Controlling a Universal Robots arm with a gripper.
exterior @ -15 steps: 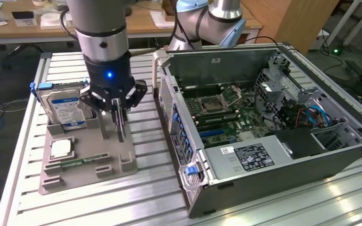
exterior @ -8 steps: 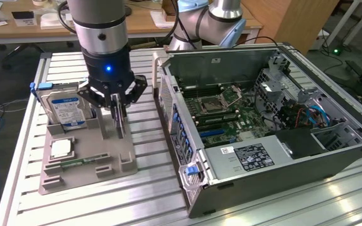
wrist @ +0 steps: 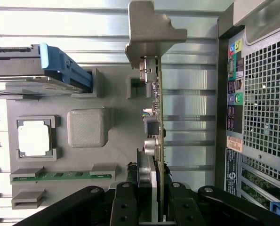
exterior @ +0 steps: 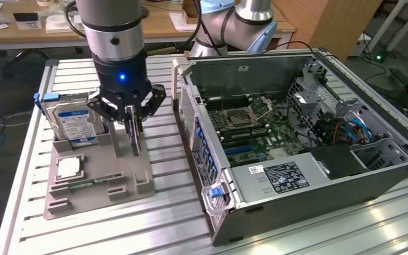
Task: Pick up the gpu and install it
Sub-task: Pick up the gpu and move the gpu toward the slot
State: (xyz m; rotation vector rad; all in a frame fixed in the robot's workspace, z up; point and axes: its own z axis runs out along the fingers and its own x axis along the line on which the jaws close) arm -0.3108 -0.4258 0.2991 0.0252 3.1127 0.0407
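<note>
Jaws tight on the upright gpu (wrist: pixel 159 108) in the gray tray (wrist: pixel 64 160), hard drive (wrist: pixel 31 70), processor (wrist: pixel 34 140) and memory stick (wrist: pixel 60 176) alongside.

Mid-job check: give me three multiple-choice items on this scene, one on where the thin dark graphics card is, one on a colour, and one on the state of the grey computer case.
1. Where is the thin dark gpu card?
A. Standing on edge at the grey plastic tray, in the gripper
B. Seated inside the case
C. In a person's hand

2. What colour is the small light on the arm's black wrist?
A. Red
B. Blue
C. White

3. In what state is the grey metal computer case?
A. Closed
B. Open, with the green motherboard showing
C. Upside down

Answers:
1 A, the gripper is shut on the card over the tray.
2 B, the light glows blue.
3 B, the case's side is off and its inside is exposed.
</note>
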